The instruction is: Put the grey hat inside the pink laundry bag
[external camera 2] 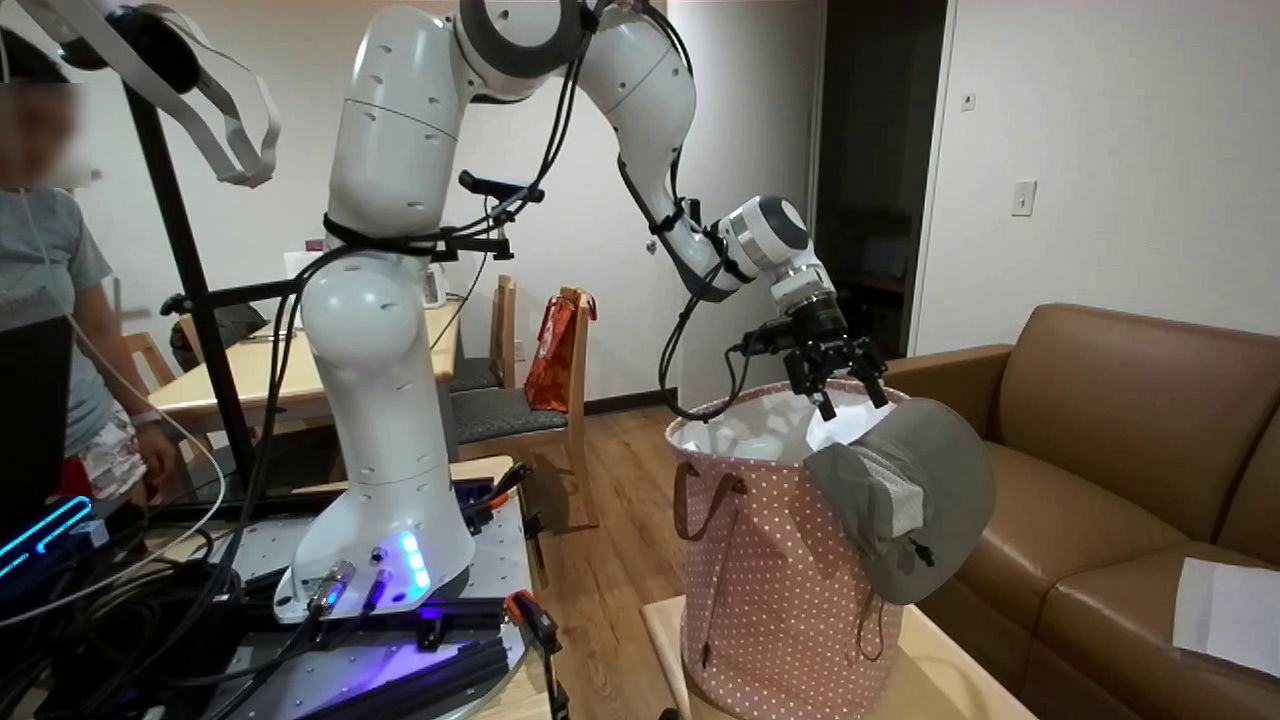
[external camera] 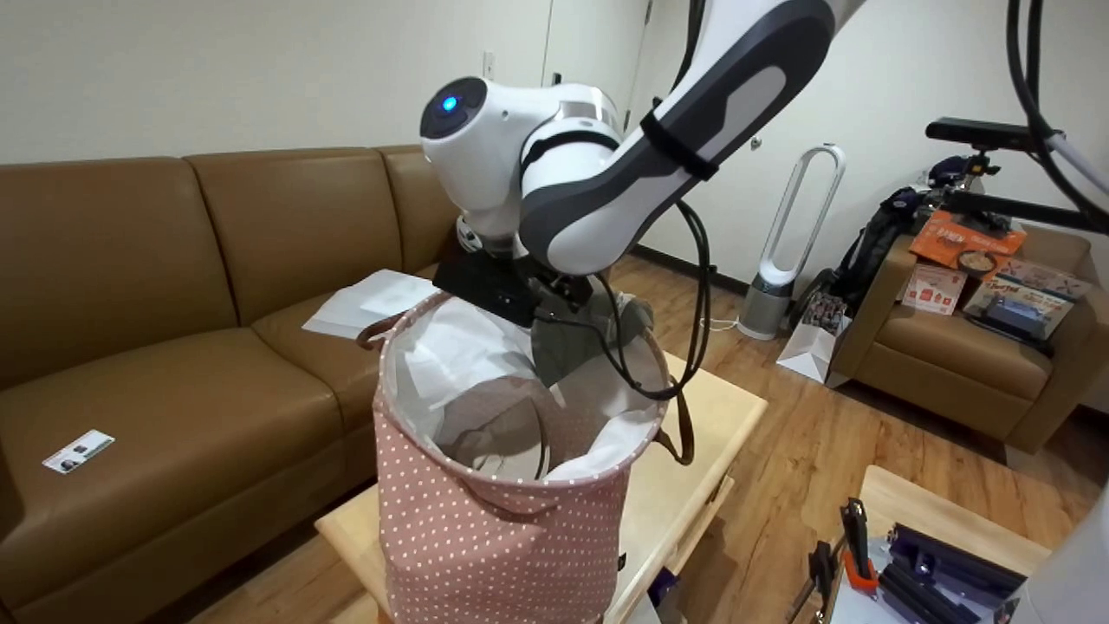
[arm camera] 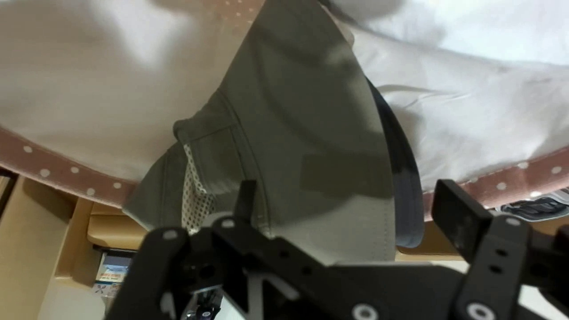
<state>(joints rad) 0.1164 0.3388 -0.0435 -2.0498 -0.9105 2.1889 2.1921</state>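
Wrist view: gripper [arm camera: 349, 189] jaws wide apart over the grey hat [arm camera: 311, 111], no grip on it seen. Hat lies across the rim of the pink laundry bag [arm camera: 53, 171], part inside; in an exterior view much hangs outside, mesh panel [external camera 2: 897, 490] showing. Likely best: pinch the outer part, raise it above the bag's rim, release inward. White lining [external camera: 472, 347] bunched inside bag; bottom contents unclear

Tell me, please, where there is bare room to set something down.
Bare sofa seat lies between the card and the white papers; bare tabletop shows between the pink laundry bag and the table edge. Crowded: the bag's rim, where the grey hat straddles it beneath the open gripper.
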